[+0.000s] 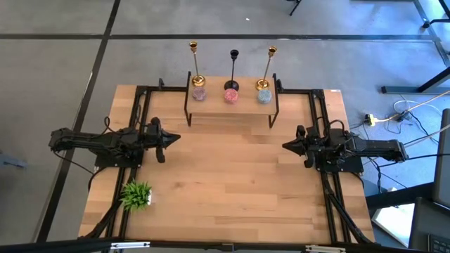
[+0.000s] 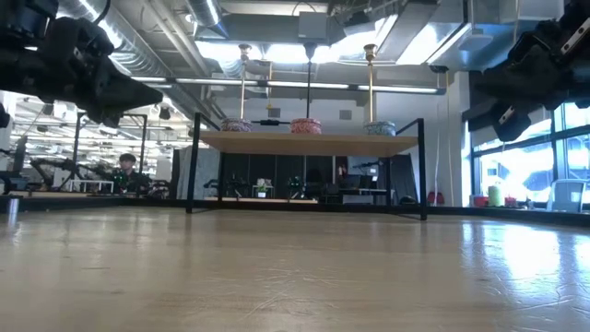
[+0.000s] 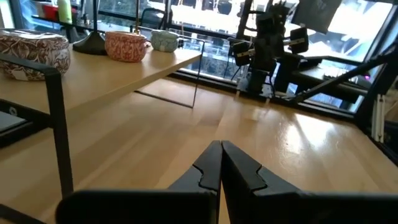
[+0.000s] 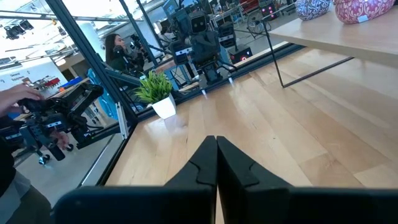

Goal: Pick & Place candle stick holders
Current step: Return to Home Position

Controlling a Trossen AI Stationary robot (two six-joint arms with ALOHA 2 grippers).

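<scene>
Three candle stick holders stand by their round bases along the far edge of a raised wooden shelf (image 1: 232, 109): a gold one (image 1: 195, 65), a black one (image 1: 233, 70) and a gold one (image 1: 268, 67). In the low view they rise above the shelf as gold (image 2: 243, 83), black (image 2: 308, 78) and gold (image 2: 371, 78). My left gripper (image 1: 172, 138) (image 3: 221, 148) hovers shut at the table's left side, pointing level toward the middle. My right gripper (image 1: 287, 146) (image 4: 216, 142) hovers shut at the right side, facing it. Neither one holds anything.
Three small patterned bowls sit on the shelf in front of the holders: pink (image 1: 199, 93), red (image 1: 230, 96) and blue (image 1: 264, 96). A small green plant (image 1: 136, 195) in a white pot stands near the table's left front corner. Bare wooden tabletop (image 1: 232, 176) lies between the arms.
</scene>
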